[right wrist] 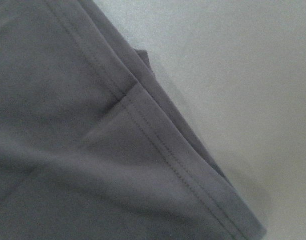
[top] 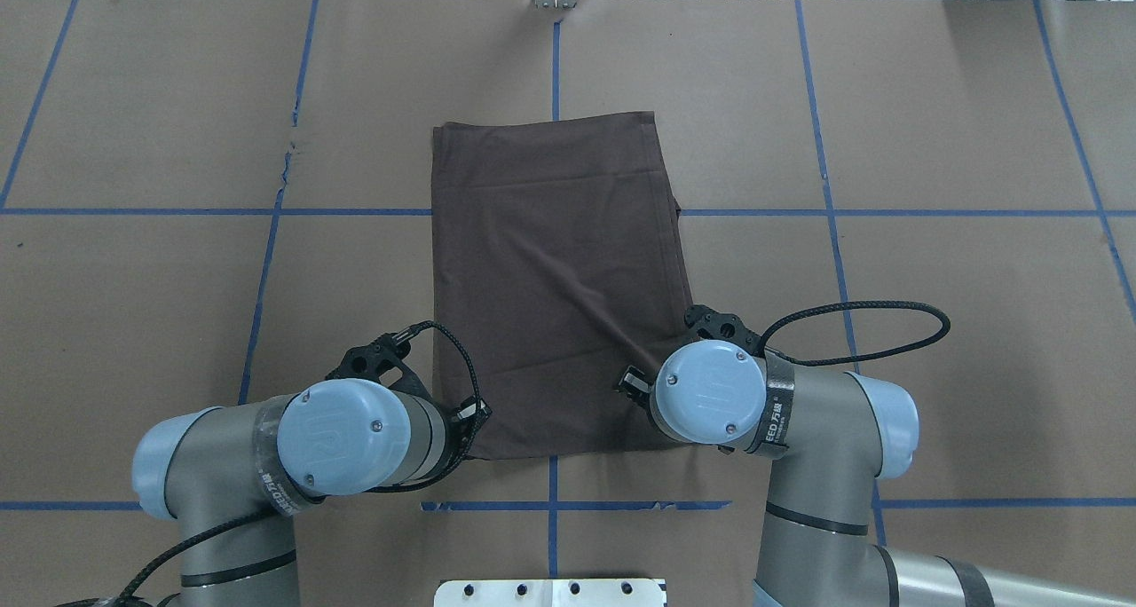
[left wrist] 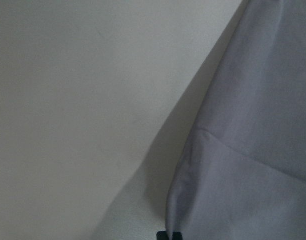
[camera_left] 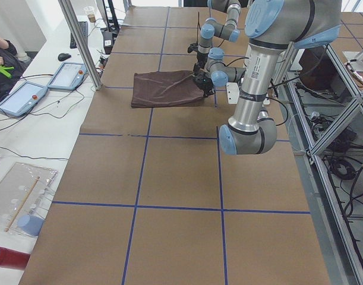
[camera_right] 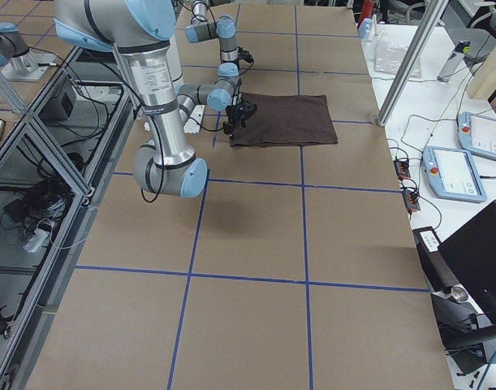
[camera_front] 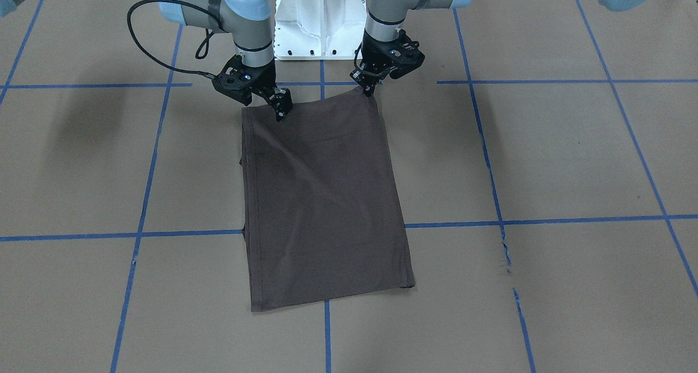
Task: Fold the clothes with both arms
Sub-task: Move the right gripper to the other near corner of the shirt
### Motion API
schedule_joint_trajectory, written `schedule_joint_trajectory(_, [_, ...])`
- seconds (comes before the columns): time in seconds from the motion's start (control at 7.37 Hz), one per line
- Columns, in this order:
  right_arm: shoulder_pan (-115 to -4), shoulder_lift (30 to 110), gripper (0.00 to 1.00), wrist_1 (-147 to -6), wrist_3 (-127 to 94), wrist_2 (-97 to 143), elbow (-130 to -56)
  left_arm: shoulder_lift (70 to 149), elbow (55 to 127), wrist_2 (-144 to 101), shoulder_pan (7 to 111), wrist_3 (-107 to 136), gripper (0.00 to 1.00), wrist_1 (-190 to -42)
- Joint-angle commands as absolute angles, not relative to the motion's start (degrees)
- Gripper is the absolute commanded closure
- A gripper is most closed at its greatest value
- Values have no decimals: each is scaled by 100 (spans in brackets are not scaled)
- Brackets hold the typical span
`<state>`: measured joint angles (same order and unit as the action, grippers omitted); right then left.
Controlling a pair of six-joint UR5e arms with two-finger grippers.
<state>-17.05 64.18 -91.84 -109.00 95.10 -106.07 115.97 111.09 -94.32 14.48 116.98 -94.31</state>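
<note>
The dark brown T-shirt (camera_front: 322, 198) lies folded into a tall rectangle on the table, also in the overhead view (top: 555, 270). Its collar, lettering and tags are hidden. My left gripper (camera_front: 369, 89) is at the shirt's near corner by the base, shut on the cloth, and that corner is slightly raised. The left wrist view shows cloth (left wrist: 253, 150) rising to a fingertip (left wrist: 169, 235). My right gripper (camera_front: 281, 110) is open at the other near corner. The right wrist view shows hemmed cloth layers (right wrist: 92, 150). In the overhead view both wrists hide the fingers.
The white pedestal base (camera_front: 320, 18) stands just behind the shirt's near edge. Blue tape lines (camera_front: 545, 82) cross the brown table cover. Side benches hold control tablets (camera_left: 24, 98) (camera_right: 475, 134) beyond the table's far edge.
</note>
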Motion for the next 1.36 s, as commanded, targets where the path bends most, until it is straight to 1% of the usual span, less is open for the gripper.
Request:
schedule_joint_trajectory(0.0, [-1696,6425,0,-9167,-10898,9510,-10459,11610,11109,-9431,1441,11698,100,-9431])
schedule_joint_trajectory(0.41, [-1696,6416,0,-9158,-10916,9518,-10415,11610,11118,-9431,1450,11698,100,-9431])
schedule_joint_trajectory(0.54, [-1696,6407,23,-9158,-10925,9519,-10415,11610,11118,-9431,1450,11698,100,-9431])
schedule_joint_trajectory(0.68, [-1696,6390,68,-9158,-10925,9519,-10432,11610,11118,-9431,1459,11698,100,-9431])
schedule_joint_trajectory(0.81, [-1696,6381,89,-9158,-10899,9527,-10433,11610,11127,-9431,1459,11698,100,-9431])
schedule_joint_trajectory(0.95, [-1696,6363,100,-9158,-10872,9519,-10459,11602,11144,-9431,1459,11698,100,-9422])
schedule_joint_trajectory(1.22, [-1714,6311,100,-9158,-10872,9527,-10485,11610,11145,-9431,1459,11698,100,-9422])
